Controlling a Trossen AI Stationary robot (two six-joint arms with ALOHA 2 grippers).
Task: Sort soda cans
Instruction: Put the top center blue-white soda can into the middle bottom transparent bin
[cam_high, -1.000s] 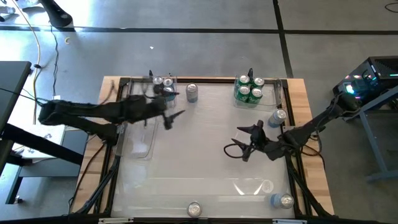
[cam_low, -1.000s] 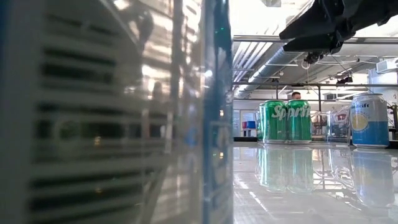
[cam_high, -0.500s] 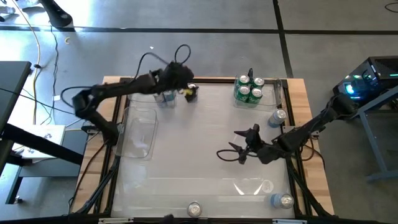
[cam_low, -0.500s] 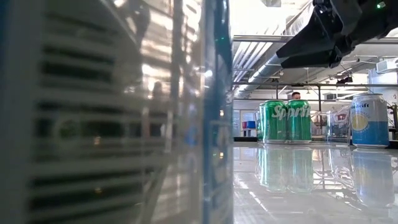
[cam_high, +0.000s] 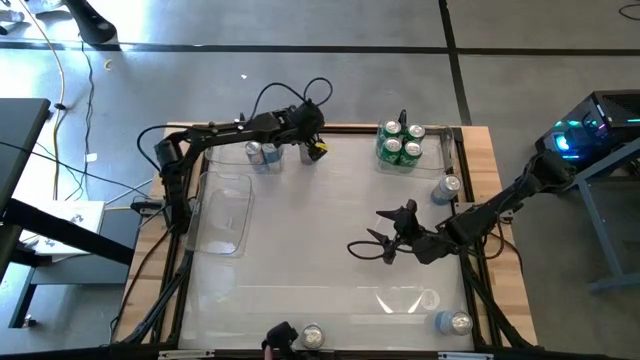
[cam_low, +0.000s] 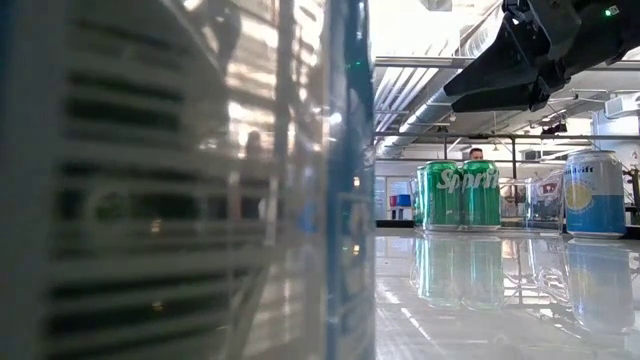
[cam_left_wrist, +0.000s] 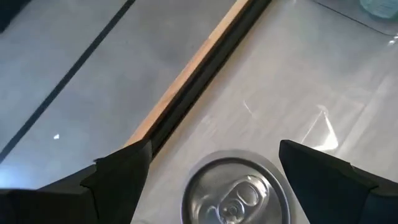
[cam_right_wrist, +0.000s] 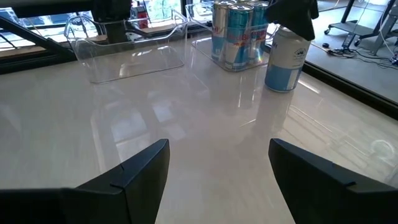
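The table (cam_high: 300, 250) is the biggest thing here, with wooden edges and a shiny top. On its left part lies an empty clear tray (cam_high: 225, 215). At the far right there is a group of green cans (cam_high: 401, 144) packed together. Two cans (cam_high: 260, 152) stand at the far left edge, one blue can (cam_high: 447, 187) near the right edge, and two more (cam_high: 313, 337) (cam_high: 457, 322) at the near edge.

The left gripper (cam_left_wrist: 211, 177) hangs just above the far can (cam_left_wrist: 235, 193) beside the pair, its fingers apart on both sides of the silver top and not touching it. The right gripper (cam_high: 385, 243) waits over the middle of the table, fingers apart, holding nothing.

I think the left arm is going to take this can. The risk is that one finger comes down on the rim instead of past it, then the can may tip or slide against the frame. It stands near the pair, so a finger could also push them
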